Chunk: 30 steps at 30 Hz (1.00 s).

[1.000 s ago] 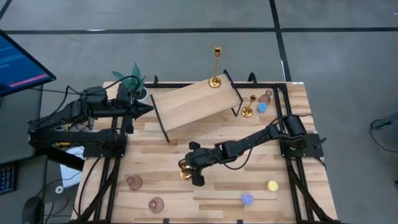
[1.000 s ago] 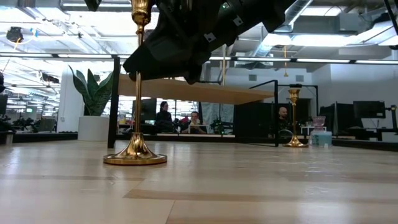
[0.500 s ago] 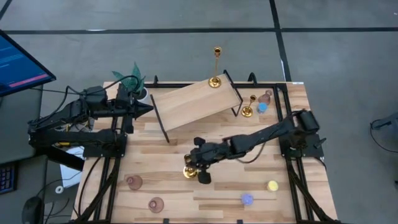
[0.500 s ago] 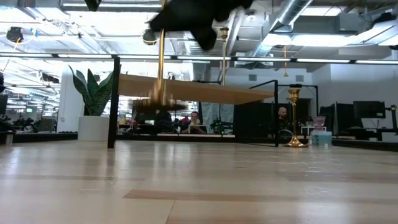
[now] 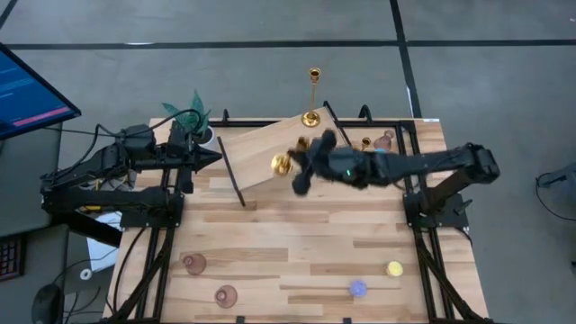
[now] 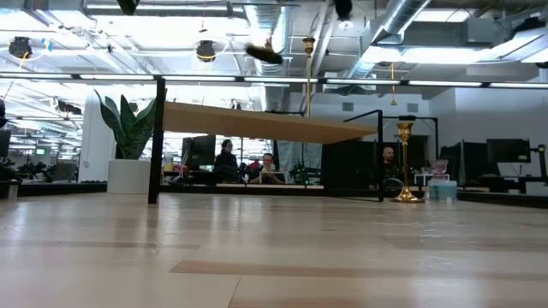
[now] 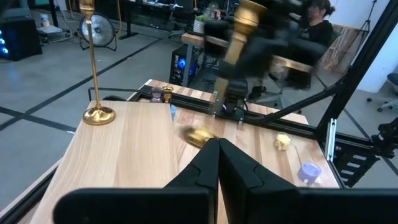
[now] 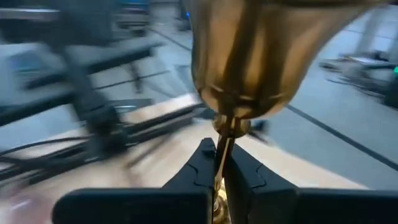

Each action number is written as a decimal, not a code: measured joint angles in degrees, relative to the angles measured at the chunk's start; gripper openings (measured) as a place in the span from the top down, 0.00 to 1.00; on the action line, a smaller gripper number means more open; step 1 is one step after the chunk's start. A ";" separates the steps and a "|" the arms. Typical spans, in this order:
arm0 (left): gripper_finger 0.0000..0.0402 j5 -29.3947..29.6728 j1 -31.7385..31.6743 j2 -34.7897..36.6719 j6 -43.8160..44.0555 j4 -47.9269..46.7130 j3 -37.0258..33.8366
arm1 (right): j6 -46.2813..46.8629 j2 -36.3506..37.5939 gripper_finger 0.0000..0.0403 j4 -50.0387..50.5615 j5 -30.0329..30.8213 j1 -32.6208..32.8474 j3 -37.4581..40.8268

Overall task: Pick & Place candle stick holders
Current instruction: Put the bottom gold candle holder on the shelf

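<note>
I'm holding the right tool (image 5: 301, 165) clamped on a shiny gold candlestick (image 5: 282, 163) above the raised shelf (image 5: 261, 153) — left tool (image 5: 212, 157) pinched empty, waiting near the surface's (image 5: 297, 261) far-left corner.

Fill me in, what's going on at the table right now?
The right gripper is shut on a gold candlestick and carries it in the air over the raised wooden shelf. A tall gold candlestick already stands at the shelf's far corner, and a short one sits on the table beside the shelf. Two pink holders wait near the front edge. The left gripper is shut and parked by the plant.
</note>
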<state>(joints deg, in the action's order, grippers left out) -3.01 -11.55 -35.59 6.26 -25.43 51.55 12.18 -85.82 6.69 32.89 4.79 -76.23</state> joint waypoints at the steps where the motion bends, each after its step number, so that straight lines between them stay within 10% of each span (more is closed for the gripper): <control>1: 0.99 0.00 0.02 -0.02 0.00 0.00 0.00 | 0.28 0.00 1.00 0.95 0.00 -1.84 -0.38; 11: 0.98 0.00 0.00 -0.02 0.00 0.22 0.00 | 0.33 -9.96 1.00 9.58 -6.12 -14.09 -12.27; 30: 0.98 -0.02 0.02 0.00 -0.44 0.21 0.00 | -2.08 -29.17 1.00 19.76 -7.73 -18.00 -31.95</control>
<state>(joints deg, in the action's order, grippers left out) -3.03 -11.53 -35.59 5.82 -25.22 51.55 10.10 -115.00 26.45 25.16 -13.21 -108.18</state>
